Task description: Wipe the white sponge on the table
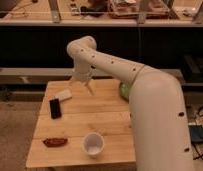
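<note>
Arm: a thick white limb fills the near right of the camera view. It rises from the bottom edge, bends at a high elbow and reaches left and down over the table.
Table: a light wooden square top made of planks with visible seams. Its near right corner is hidden behind the arm.
White cup: round and upright with its mouth up, it stands near the front edge, a little right of the middle.
Reddish-brown object: small and flat, it lies near the front left corner, left of the cup and apart from it.
Black phone: lies flat along the left side, farther back than the reddish-brown object.
White sponge: a small pale block lying flat and slightly askew on the table's far left part. It is just behind the phone and close to it.
Gripper: points downward over the far part of the table, just right of the sponge and well above it. The two fingers are spread wide with nothing between them, and neither holds the sponge.
Green object: sits at the table's far right and is partly hidden by the arm. Its kind cannot be told.
Dark shelving: runs across the background behind the table, with cluttered items along the top.
</note>
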Available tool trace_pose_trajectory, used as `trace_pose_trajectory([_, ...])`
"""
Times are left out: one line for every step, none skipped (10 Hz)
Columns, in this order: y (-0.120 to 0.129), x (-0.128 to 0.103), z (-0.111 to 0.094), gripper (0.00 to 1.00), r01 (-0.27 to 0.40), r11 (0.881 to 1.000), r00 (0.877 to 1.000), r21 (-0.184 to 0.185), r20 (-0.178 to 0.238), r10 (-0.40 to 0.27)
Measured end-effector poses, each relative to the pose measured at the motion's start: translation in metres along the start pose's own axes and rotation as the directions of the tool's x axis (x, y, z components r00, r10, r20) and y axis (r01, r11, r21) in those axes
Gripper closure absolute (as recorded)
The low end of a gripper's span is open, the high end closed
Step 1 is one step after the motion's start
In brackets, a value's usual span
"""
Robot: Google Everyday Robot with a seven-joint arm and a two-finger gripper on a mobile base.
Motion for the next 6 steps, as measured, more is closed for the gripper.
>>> trace_pose_trajectory([-0.004,0.008,-0.002,0.2,-0.102,0.994,0.995,0.037,-0.006,0.102])
trace_pose_trajectory([-0.007,0.016,-0.005,0.2,-0.195,0.978,0.981,0.074,-0.005,0.196])
trace_pose_trajectory([-0.01,0.018,-0.006,0.2,-0.241,0.966,0.97,0.093,0.0,0.242])
trace_pose_trajectory([-0.013,0.019,-0.007,0.2,-0.267,0.958,0.964,0.105,0.004,0.268])
trace_pose_trajectory([-0.013,0.02,-0.007,0.2,-0.272,0.956,0.962,0.106,0.004,0.273])
trace_pose_trajectory([-0.013,0.02,-0.007,0.2,-0.274,0.956,0.961,0.106,0.005,0.275])
